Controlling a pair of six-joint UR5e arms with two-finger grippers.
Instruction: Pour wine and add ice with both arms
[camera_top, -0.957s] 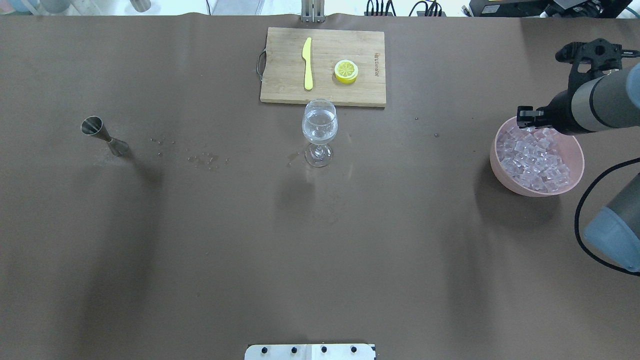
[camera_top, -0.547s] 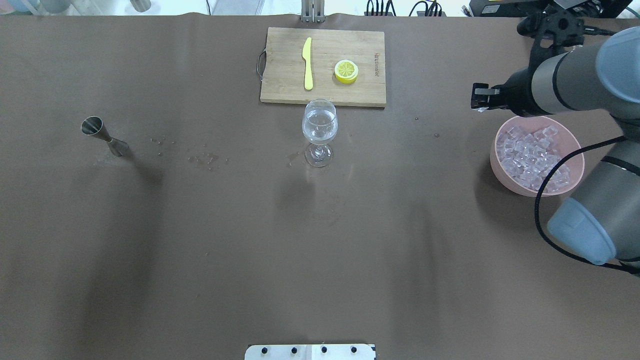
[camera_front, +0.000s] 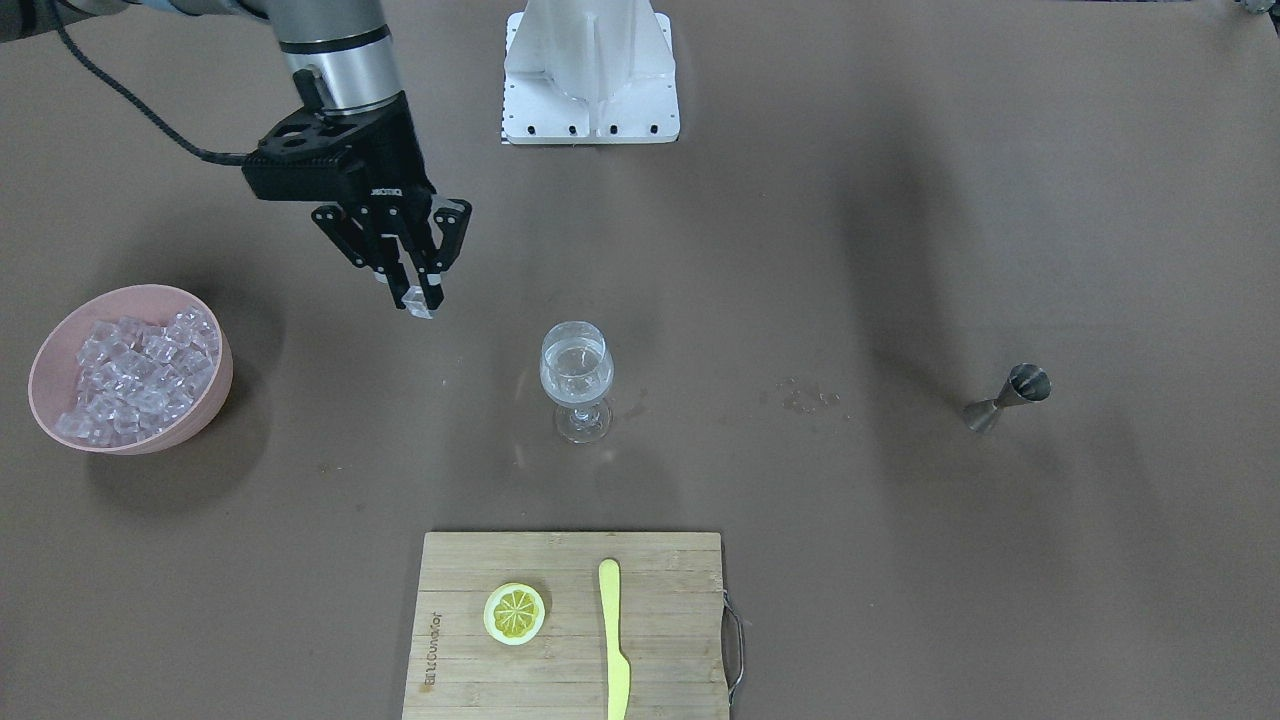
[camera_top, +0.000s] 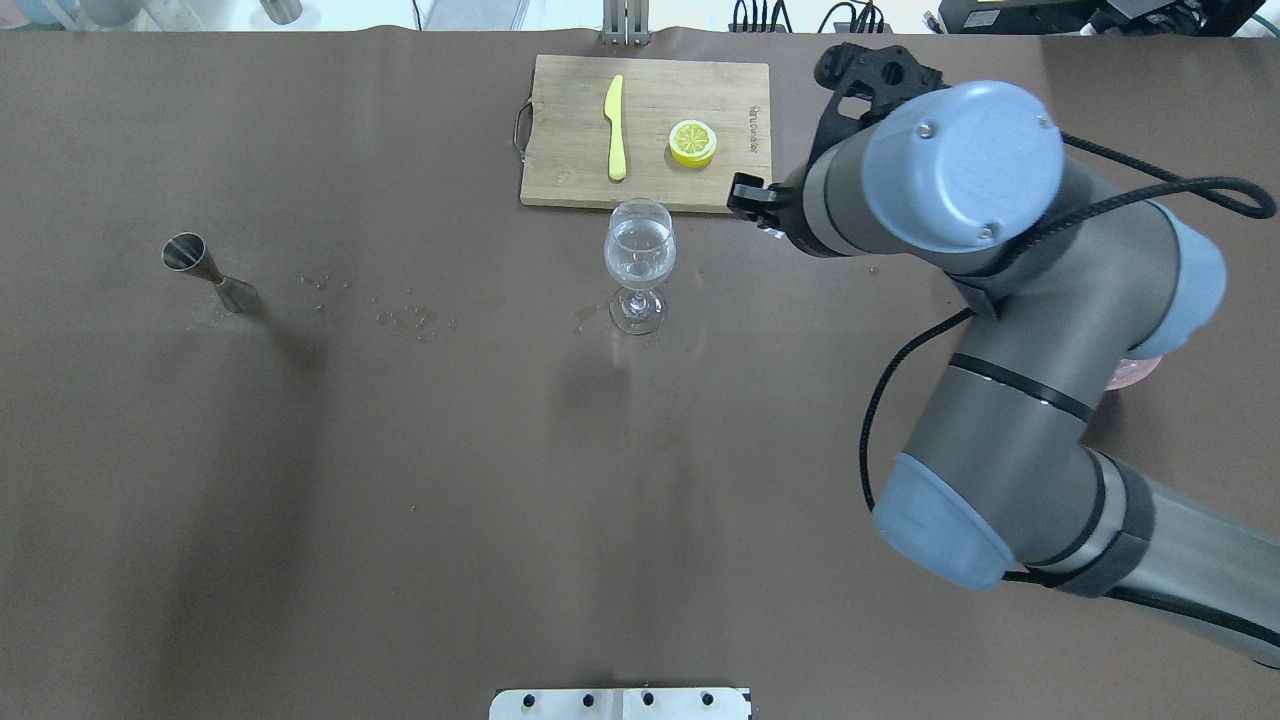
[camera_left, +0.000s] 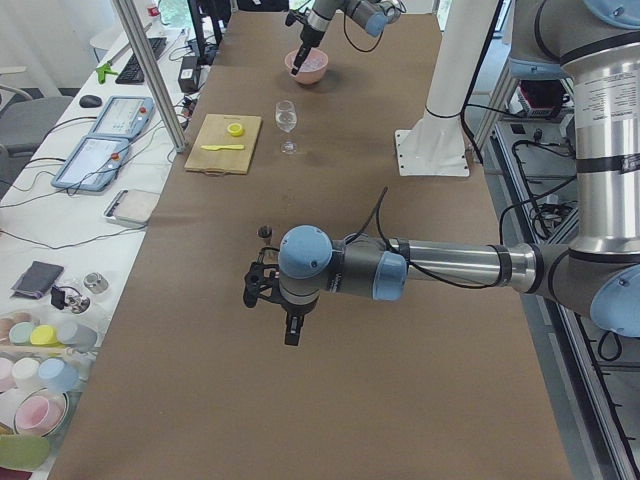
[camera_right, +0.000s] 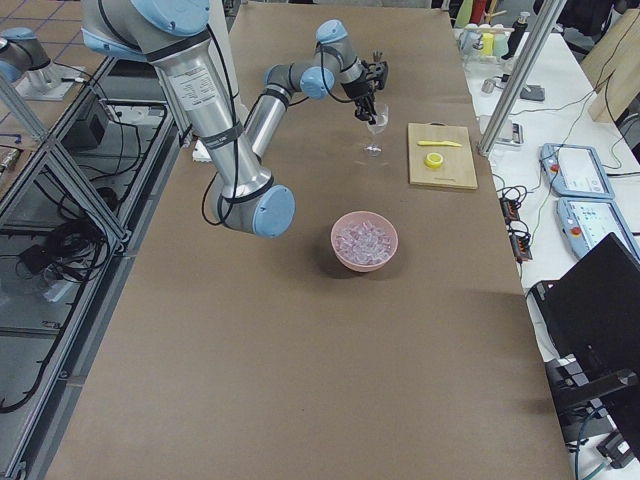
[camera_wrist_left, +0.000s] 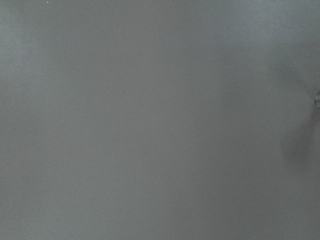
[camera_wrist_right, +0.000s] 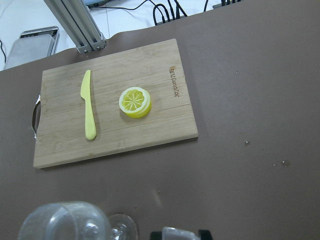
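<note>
Currently 1 ice cube (camera_front: 418, 304) sits pinched between the 2 fingertips of the right gripper (camera_front: 415, 292), poking out just below the tips. The jaws stand narrow, closed on it. The gripper hangs in the air above the brown table (camera_front: 900, 200), between the pink bowl (camera_front: 215, 395) and the wine glass (camera_front: 576, 375), and not over the glass's mouth. In the right wrist view the glass rim lies at bottom left, with the cube beside it to the right. The rest of the ice (camera_front: 130, 375) fills the bowl, well off on the robot's right.

The right arm (camera_top: 1010, 330) reaches in from the robot's right with its elbow raised and the fingers pointing downward. In the left side view the left arm (camera_left: 440, 265) lies stretched high over the table, the left gripper (camera_left: 291, 338) aimed down at bare cloth. Whether its jaws are wide or narrow I cannot tell.

The cube is too small to show a long axis. The glass stands upright, stem vertical and mouth up, with a small amount of clear wine (camera_front: 575, 388) inside. A steel jigger (camera_front: 1005, 397) stands well apart on the robot's left.
</note>
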